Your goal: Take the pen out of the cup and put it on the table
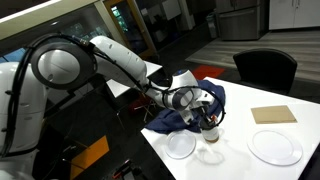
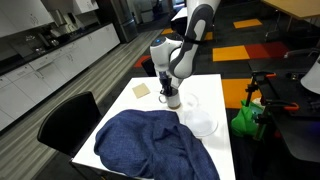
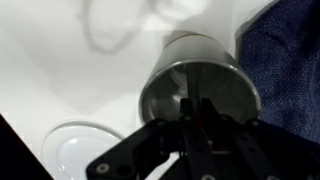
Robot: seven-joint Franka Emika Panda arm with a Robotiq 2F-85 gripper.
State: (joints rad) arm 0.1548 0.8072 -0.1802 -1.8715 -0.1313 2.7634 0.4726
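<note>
The small white cup (image 3: 226,84) stands on the white table (image 3: 60,70), seen from above in the wrist view. My gripper (image 3: 197,104) hangs right over the cup's mouth, its fingers shut on the thin red pen (image 3: 201,118), whose lower end still reaches down into the cup. In both exterior views the gripper (image 1: 205,112) (image 2: 169,86) sits directly over the cup (image 1: 210,131) (image 2: 172,101). The pen is too small to make out there.
A crumpled blue cloth (image 1: 185,108) (image 2: 150,145) (image 3: 290,60) lies right beside the cup. White plates (image 1: 180,146) (image 1: 275,148) (image 2: 203,125) (image 3: 75,150) lie near it. A tan square (image 1: 273,114) (image 2: 142,89) lies further off. A black chair (image 2: 70,120) stands at the table's edge.
</note>
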